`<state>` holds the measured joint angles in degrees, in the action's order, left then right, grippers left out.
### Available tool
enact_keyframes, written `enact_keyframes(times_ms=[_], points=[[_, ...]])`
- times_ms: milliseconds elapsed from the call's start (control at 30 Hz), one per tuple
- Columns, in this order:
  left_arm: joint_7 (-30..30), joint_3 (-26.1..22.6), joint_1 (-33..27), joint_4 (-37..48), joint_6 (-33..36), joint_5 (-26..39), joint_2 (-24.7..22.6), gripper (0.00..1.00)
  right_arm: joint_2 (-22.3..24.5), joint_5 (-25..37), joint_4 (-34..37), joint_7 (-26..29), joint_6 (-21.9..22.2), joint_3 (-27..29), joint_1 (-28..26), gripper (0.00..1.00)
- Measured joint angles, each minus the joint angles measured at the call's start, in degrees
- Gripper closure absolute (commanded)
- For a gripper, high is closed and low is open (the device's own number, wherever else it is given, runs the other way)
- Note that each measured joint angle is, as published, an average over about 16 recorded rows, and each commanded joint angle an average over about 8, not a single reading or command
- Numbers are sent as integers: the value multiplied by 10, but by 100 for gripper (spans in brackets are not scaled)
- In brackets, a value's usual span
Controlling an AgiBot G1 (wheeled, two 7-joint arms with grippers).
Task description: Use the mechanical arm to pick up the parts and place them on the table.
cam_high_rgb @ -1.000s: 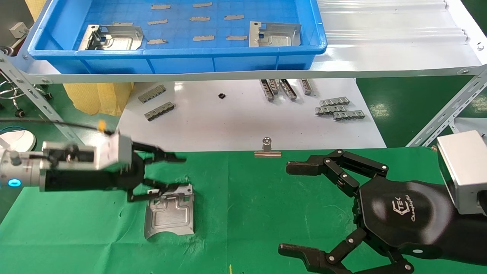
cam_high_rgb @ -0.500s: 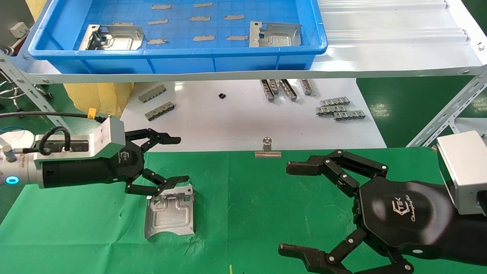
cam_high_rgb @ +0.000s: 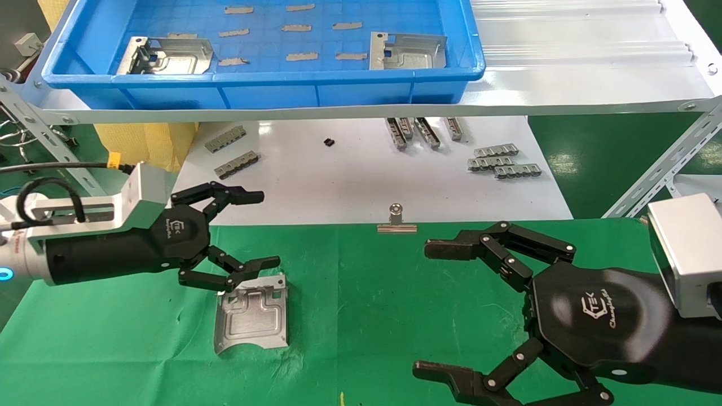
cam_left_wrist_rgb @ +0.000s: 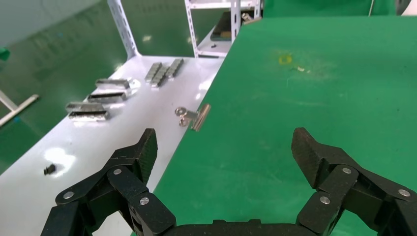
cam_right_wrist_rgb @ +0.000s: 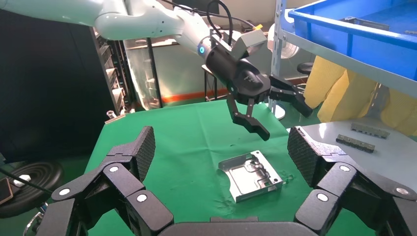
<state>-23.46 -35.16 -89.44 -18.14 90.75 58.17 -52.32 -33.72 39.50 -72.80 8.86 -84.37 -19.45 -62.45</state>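
Left tool (cam_high_rgb: pixel 248 231) open, empty, just above plate (cam_high_rgb: pixel 252 313) lying flat on green surface (cam_high_rgb: pixel 366 293). Right tool (cam_high_rgb: pixel 434 307) open, parked. Risk: lower finger clipping plate's folded edge, dragging it.

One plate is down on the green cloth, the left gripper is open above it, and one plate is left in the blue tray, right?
Not quite: the head view shows two plates in the blue tray. One plate lies on the green cloth, left gripper open above it.
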Motion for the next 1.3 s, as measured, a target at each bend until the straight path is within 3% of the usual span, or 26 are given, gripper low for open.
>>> enact_keyframes(times_ms=[1300], points=[[289,162,236,-469,-43,-138,146,0,0,0,0,0,0,0,0,0]])
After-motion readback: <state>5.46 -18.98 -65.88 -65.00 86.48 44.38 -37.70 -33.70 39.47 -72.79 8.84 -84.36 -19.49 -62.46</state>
